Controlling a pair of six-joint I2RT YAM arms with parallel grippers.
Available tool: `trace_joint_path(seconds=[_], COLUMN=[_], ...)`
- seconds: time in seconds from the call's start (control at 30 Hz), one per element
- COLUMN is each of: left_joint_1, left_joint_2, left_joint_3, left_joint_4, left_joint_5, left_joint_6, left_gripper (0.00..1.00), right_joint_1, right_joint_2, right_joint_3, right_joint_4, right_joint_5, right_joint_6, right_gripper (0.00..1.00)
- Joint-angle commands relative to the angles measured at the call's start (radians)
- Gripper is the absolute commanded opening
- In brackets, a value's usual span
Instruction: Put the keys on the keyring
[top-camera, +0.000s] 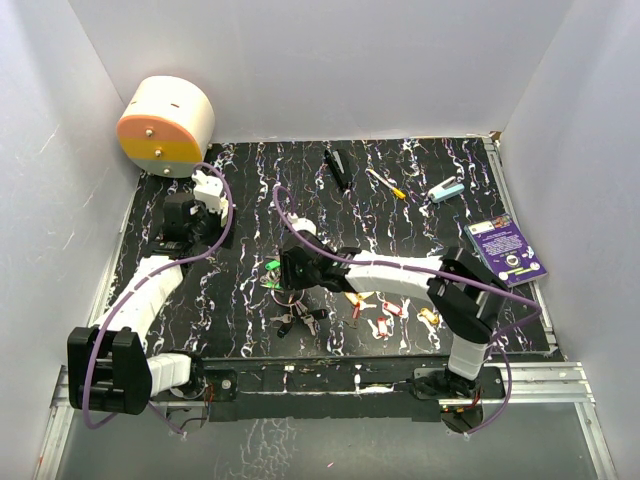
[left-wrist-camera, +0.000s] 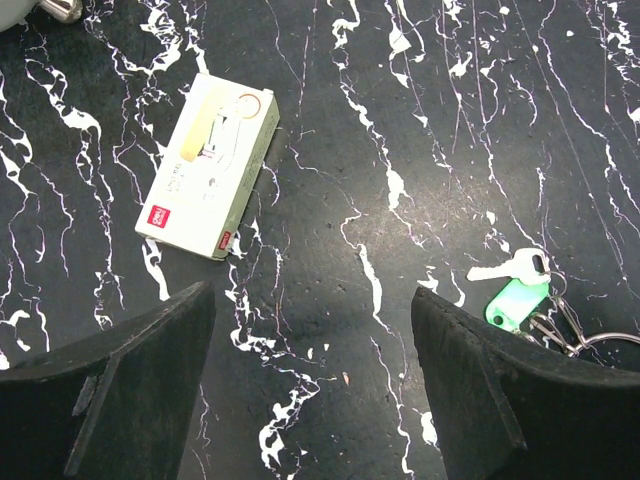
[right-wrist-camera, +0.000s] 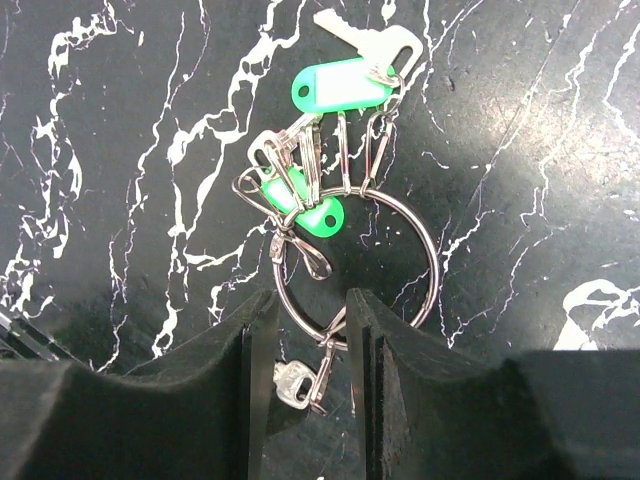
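— Where is the keyring (right-wrist-camera: 436, 268)?
— Flat on the worktop (top-camera: 250, 200). Its near edge sits inside the right tool (right-wrist-camera: 311, 296), which is partly open. I cannot tell if it pinches.
— And the left tool (left-wrist-camera: 312, 290)?
— Wide open and empty, left of the keyring, with bare worktop between.
— The keys (top-camera: 383, 322)?
— Right of the keyring, by the worktop's front edge.
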Motion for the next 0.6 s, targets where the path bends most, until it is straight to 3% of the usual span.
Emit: trace_joint_path(seconds=[0.0,0.57], left_joint_1=[0.006,0.007], left_joint_2=[-0.045,-0.048], left_joint_3=[-0.016,-0.026], left_joint_4=[0.001,-0.021], left_joint_5=[0.031,0.126], left_joint_6=[0.004,0.037], left_gripper=[0.77,0.77], right_joint_1=[0.007,0.019], right_joint_2=[0.016,0.054], right_joint_3=[0.045,0.01], right_joint_4=[0.028,0.159], right_joint_5=[0.013,-0.1], right_joint_6=[-0.053,-0.34], right_gripper=[0.38,0.4])
